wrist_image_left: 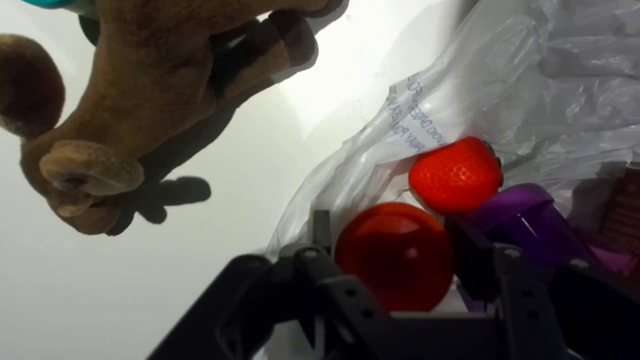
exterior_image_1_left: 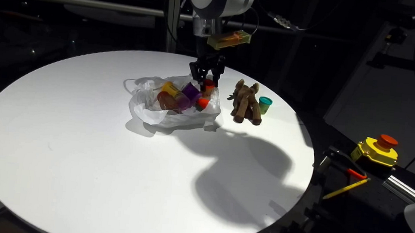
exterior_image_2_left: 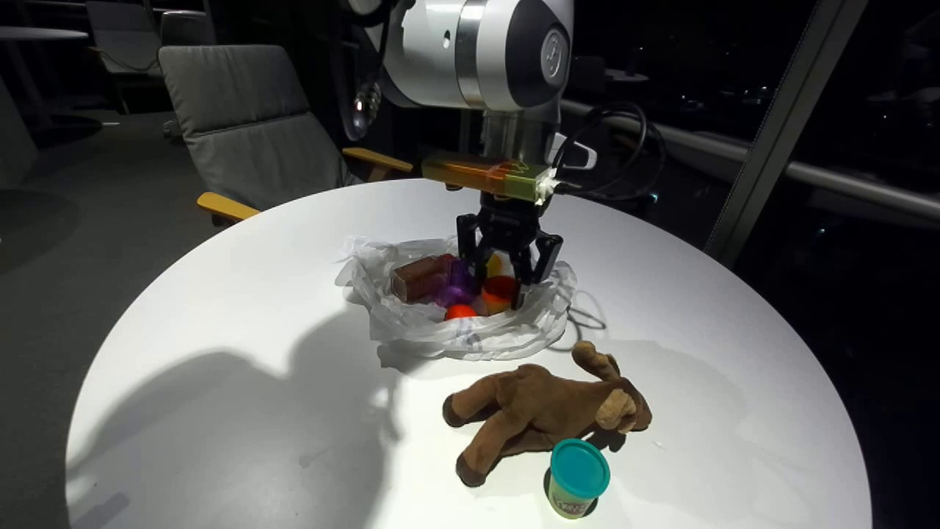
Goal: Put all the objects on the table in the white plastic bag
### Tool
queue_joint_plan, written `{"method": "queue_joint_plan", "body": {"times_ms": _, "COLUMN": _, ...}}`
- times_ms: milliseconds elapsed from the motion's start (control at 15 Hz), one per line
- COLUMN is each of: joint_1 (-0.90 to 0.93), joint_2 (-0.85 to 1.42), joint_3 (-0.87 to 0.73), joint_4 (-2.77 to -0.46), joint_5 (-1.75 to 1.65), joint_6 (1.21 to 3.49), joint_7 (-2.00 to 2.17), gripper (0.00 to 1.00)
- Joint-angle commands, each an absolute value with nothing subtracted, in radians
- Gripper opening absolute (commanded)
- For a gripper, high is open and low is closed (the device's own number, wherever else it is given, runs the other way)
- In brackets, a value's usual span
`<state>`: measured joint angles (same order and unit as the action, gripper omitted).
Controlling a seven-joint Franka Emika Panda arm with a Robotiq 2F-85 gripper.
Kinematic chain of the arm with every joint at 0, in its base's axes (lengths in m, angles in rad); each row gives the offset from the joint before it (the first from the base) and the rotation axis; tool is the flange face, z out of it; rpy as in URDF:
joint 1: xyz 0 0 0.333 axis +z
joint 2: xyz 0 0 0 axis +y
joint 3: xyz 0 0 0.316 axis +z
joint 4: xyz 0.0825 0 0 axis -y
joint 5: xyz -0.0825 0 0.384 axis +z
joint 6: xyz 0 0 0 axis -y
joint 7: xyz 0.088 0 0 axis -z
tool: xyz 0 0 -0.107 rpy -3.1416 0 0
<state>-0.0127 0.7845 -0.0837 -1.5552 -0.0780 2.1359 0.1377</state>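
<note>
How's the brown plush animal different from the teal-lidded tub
The plush animal is brown with a fuzzy look; the teal-lidded tub has a pale, smooth body. The plush animal is larger than the tub. The plush animal lies sprawled, while the tub stands upright. Both rest on the white table, outside the plastic bag.

So the bench (exterior_image_1_left: pixel 93 178) is glaring white at me, and the bag (exterior_image_2_left: pixel 422 334) is looking cloudy, see-through whitish with bluish lettering. That plush (exterior_image_2_left: pixel 547 404) is rocking brown with darker feet and tan ears. The teal-lidded tub (exterior_image_2_left: pixel 571 498) is showing pale green sides. I'm seeing an orange-red tub (wrist_image_left: pixel 395 255), a yellow tub (exterior_image_1_left: pixel 170 89), a deep purple tub (exterior_image_1_left: pixel 191 92), a reddish-brown container (exterior_image_2_left: pixel 418 279) and a bright red strawberry (wrist_image_left: pixel 455 175) with a dark end. The hand (exterior_image_2_left: pixel 499 288) is sporting black, the arm (exterior_image_2_left: pixel 437 59) mostly white with dark grey.
</note>
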Motion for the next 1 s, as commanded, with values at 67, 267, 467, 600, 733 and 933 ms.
{"method": "queue_joint_plan", "body": {"times_ms": 67, "joint_1": -0.015, "joint_2": 0.752, "joint_3": -0.083, "joint_4": -1.545, "joint_5": -0.069, "joint_6": 2.111, "joint_7": 0.136, "gripper": 1.00}}
{"method": "queue_joint_plan", "body": {"times_ms": 267, "joint_1": -0.042, "joint_2": 0.651, "joint_3": -0.087, "joint_4": -1.636, "joint_5": -0.044, "joint_6": 2.141, "joint_7": 0.137, "gripper": 1.00}}
{"method": "queue_joint_plan", "body": {"times_ms": 467, "joint_1": -0.074, "joint_2": 0.536, "joint_3": -0.105, "joint_4": -1.757, "joint_5": -0.015, "joint_6": 2.155, "joint_7": 0.161, "gripper": 1.00}}
{"method": "queue_joint_plan", "body": {"times_ms": 600, "joint_1": -0.111, "joint_2": 0.463, "joint_3": -0.106, "joint_4": -1.861, "joint_5": 0.036, "joint_6": 2.169, "joint_7": 0.152, "gripper": 0.99}}
{"method": "queue_joint_plan", "body": {"times_ms": 733, "joint_1": -0.149, "joint_2": 0.405, "joint_3": -0.104, "joint_4": -1.967, "joint_5": 0.111, "joint_6": 2.196, "joint_7": 0.143, "gripper": 1.00}}
{"method": "queue_joint_plan", "body": {"times_ms": 933, "joint_1": -0.196, "joint_2": 0.338, "joint_3": -0.105, "joint_4": -2.125, "joint_5": 0.242, "joint_6": 2.273, "joint_7": 0.127, "gripper": 1.00}}
